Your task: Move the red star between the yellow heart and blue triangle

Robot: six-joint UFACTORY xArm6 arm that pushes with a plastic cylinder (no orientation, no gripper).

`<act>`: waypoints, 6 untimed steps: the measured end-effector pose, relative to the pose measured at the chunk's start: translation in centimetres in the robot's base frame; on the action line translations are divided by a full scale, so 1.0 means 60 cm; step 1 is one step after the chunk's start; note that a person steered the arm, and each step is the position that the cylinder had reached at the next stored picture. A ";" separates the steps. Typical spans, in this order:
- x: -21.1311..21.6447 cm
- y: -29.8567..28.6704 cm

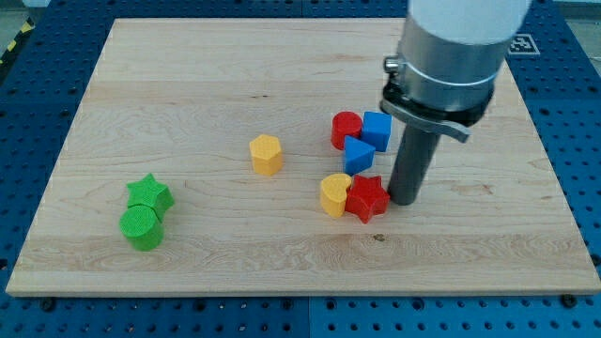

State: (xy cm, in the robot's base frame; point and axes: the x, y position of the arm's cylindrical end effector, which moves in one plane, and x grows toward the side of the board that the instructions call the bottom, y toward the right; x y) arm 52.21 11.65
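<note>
The red star [366, 197] lies right of centre on the wooden board [188, 84]. It touches the yellow heart [334, 194] on its left. The blue triangle [358, 154] sits just above them, close to the star's top. My tip [406, 199] stands at the star's right side, touching or nearly touching it.
A red cylinder [346, 129] and a blue cube [377, 129] sit just above the blue triangle. A yellow hexagon block [266, 154] lies at the board's centre. A green star [150, 194] and a green cylinder [142, 227] are at the view's lower left.
</note>
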 end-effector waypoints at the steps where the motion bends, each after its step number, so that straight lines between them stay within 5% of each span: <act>1: 0.000 0.020; 3: 0.077 0.031; 6: 0.008 -0.084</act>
